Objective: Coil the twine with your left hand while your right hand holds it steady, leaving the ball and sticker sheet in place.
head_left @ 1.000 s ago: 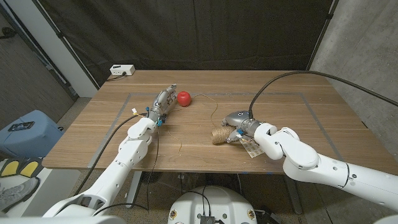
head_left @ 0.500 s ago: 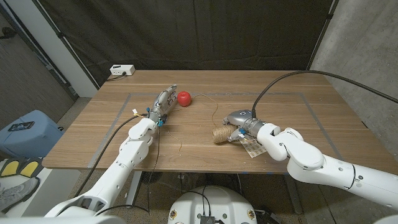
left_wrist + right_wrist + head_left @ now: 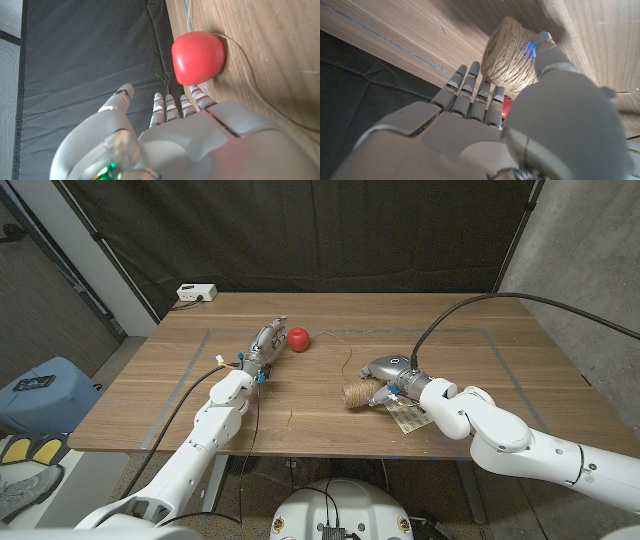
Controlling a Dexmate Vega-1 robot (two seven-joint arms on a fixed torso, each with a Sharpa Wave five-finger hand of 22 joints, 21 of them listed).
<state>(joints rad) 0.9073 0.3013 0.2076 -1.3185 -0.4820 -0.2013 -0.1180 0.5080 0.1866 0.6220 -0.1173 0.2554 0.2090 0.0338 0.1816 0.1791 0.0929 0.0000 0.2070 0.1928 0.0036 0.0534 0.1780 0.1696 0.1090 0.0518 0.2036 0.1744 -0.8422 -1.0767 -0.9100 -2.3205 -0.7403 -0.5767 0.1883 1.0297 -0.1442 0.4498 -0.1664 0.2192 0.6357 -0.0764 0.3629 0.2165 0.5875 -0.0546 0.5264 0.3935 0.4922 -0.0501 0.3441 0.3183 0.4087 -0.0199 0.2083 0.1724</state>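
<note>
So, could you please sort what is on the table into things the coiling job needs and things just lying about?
Job:
- twine spool, held by the right hand
- loose twine strand on the wood
- left hand, holding nothing

Lying about:
- red ball, to stay put
- sticker sheet, to stay put
- white box at the table's far corner

White-shelled arms [image 3: 215, 420] trail black cables; each grey robot hand [image 3: 265, 342] has striped fingers [image 3: 165, 107].

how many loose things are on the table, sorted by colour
red: 1, the ball
tan: 1, the twine spool with its loose strand
pale printed: 1, the sticker sheet, partly under the right hand
white: 1, the small box at the far left corner
total: 4
</note>
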